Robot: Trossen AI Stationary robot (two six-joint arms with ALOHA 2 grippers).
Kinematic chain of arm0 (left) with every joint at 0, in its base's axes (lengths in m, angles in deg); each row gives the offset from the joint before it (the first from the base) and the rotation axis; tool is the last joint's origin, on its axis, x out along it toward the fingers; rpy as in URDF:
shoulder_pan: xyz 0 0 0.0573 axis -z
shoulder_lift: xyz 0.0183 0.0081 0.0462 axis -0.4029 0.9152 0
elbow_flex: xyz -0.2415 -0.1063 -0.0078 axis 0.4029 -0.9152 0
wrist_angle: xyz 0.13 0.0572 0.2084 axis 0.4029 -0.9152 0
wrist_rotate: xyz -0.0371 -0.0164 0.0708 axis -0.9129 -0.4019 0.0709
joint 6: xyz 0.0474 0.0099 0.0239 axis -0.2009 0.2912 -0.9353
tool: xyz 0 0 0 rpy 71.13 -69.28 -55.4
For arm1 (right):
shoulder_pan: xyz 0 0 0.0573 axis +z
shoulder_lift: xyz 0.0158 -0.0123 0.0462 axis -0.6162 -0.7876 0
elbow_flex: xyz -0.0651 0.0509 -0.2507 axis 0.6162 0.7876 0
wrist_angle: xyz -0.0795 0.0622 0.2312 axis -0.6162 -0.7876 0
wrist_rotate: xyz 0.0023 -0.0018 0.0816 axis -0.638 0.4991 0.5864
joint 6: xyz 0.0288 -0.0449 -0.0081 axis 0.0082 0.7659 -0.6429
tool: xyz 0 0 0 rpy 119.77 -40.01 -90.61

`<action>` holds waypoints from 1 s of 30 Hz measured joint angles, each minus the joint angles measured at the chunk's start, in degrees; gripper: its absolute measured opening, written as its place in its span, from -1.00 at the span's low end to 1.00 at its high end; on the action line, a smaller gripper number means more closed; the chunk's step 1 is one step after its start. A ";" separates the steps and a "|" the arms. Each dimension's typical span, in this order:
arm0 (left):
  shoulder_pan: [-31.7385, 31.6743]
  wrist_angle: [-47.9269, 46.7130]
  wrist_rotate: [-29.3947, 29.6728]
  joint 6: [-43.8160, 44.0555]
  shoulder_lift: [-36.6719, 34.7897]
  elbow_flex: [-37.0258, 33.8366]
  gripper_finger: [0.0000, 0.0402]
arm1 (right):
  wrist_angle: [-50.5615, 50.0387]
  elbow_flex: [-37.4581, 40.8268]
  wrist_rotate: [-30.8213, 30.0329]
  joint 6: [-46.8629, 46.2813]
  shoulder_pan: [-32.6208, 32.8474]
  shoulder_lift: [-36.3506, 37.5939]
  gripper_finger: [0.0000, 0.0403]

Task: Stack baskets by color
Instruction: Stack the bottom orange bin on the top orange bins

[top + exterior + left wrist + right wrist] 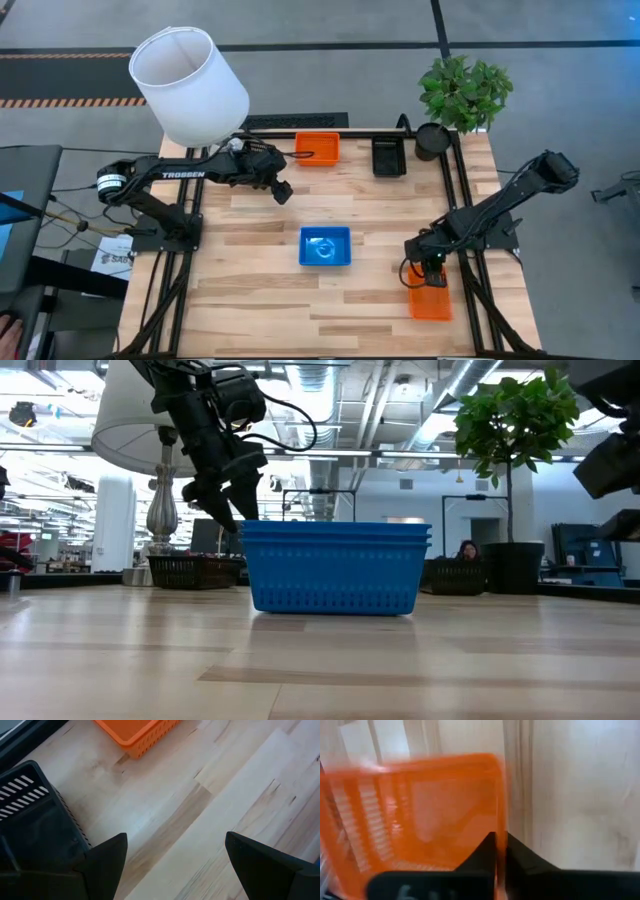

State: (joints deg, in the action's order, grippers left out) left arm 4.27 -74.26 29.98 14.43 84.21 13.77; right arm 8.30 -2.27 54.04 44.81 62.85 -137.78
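Observation:
An orange basket (pixel 432 303) lies near the table's right near corner, with my right gripper (pixel 431 274) shut on it at its far end. A stack of blue baskets (pixel 325 247) stands at the table's middle, seen also as the blue stack (pixel 335 565) in the low view. At the far edge sit another orange basket (pixel 317 148) and a black basket (pixel 388 156). My left gripper (pixel 283 190) hangs open above bare wood, just near and left of the far orange basket (pixel 135 732). My right gripper pinches one upright wall of the orange basket at its rim (pixel 500 822), one finger (pixel 487 852) inside the basket and the other finger (pixel 522 857) outside. The fingers come steeply from above. The basket stays level.
A white lampshade (pixel 190 82) stands at the far left corner and a potted plant (pixel 462 92) at the far right. Black frame rails (pixel 455 190) run along the table's sides. Bare wood lies between the blue stack and the near edge.

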 joint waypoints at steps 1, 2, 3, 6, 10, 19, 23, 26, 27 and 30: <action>-0.01 -0.01 0.00 0.25 0.00 0.00 0.62 | 0.53 -0.04 0.29 -0.11 -0.54 0.11 -0.93; 0.01 -0.01 0.00 0.48 0.00 0.00 0.62 | 0.49 -0.21 0.38 -0.43 -1.16 0.49 -0.94; 0.00 0.01 0.00 0.55 0.00 0.00 0.62 | 0.20 -0.52 0.48 -0.96 -1.89 0.82 -0.93; -0.01 0.00 -0.02 0.60 0.00 0.00 0.62 | 0.27 -1.99 0.69 -4.34 -5.16 1.87 -0.93; -0.01 0.03 -0.33 0.60 0.00 0.00 0.62 | 0.59 -3.80 0.38 -8.07 -10.22 4.58 -0.96; 0.00 0.03 -3.04 0.62 0.00 0.00 0.62 | 10.04 -5.31 -0.04 -13.30 -21.28 13.20 -0.97; 0.01 0.32 -3.47 0.79 -0.01 -0.02 0.62 | 18.94 -5.40 -2.79 -12.73 -26.40 14.42 -0.96; -0.01 1.20 -5.90 1.44 -0.02 -0.04 0.62 | 23.43 -5.42 -6.58 -11.41 -30.31 13.36 -0.98; 0.01 1.85 -6.98 1.44 0.00 -0.04 0.62 | 24.03 -5.42 -8.28 -11.23 -31.52 12.71 -0.98; 0.01 2.93 -9.58 1.44 -0.02 -0.04 0.62 | 24.48 -5.42 -14.59 -11.81 -35.02 10.31 -0.97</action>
State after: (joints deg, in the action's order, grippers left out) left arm 4.28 -71.33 20.40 15.87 84.19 13.73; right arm 32.78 -7.69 39.45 33.00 27.84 -127.46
